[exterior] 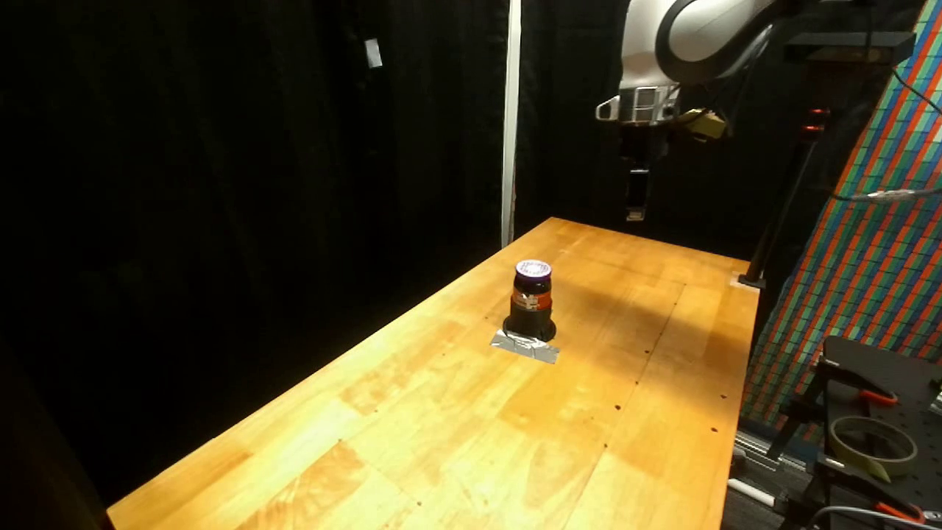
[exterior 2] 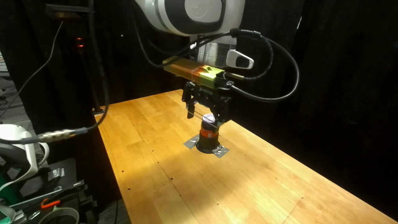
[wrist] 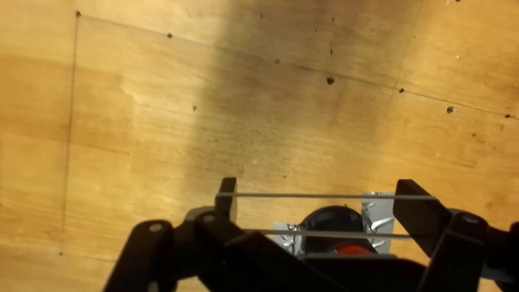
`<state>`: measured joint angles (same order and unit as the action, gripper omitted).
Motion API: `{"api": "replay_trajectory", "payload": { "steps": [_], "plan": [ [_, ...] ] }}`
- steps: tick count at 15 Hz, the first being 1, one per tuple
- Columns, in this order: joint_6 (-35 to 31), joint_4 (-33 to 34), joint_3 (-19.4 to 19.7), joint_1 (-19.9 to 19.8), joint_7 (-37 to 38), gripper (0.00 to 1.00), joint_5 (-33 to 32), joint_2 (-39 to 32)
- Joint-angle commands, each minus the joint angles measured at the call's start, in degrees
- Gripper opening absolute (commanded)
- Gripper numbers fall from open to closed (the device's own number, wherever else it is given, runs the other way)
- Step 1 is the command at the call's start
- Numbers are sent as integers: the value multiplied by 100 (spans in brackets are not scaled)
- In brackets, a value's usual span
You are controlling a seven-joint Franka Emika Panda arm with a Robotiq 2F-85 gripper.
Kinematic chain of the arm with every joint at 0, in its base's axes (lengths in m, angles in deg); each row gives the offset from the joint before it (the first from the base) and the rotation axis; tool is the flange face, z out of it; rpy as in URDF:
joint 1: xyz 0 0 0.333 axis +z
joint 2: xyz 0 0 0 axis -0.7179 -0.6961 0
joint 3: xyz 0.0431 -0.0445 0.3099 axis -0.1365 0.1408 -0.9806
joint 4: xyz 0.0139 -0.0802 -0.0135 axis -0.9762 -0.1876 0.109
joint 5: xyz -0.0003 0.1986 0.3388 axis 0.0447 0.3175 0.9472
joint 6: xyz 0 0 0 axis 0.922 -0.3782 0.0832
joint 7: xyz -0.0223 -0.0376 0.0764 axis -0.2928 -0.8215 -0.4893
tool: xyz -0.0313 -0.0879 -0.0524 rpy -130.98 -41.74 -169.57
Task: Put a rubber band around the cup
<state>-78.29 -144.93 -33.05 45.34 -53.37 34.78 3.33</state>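
Rubber band [wrist: 324, 196]: likely light, springy; hold from inside
Cup [exterior: 531, 302]: likely stiff, tape [exterior: 525, 347] at base
Gripper [wrist: 317, 190]: spread wide, stretching band

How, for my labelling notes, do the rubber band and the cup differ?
Support: the rubber band is stretched across the open gripper, while the cup stands upright on the table, silver tape at its base.
Shape: the rubber band shows as thin strands; the cup is a thick cylinder.
Colour: the rubber band looks plain grey, the cup mostly dark with an orange stripe.
Shared: both show in the wrist view.
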Motion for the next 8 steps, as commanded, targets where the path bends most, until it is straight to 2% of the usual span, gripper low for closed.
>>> {"api": "replay_trajectory", "payload": {
  "steps": [1,8],
  "plan": [
    [368,1452,-287,-21,-579,100,464,-1196],
    [1075,3268,-643,31,-356,100,419,-2683]
  ]
}}
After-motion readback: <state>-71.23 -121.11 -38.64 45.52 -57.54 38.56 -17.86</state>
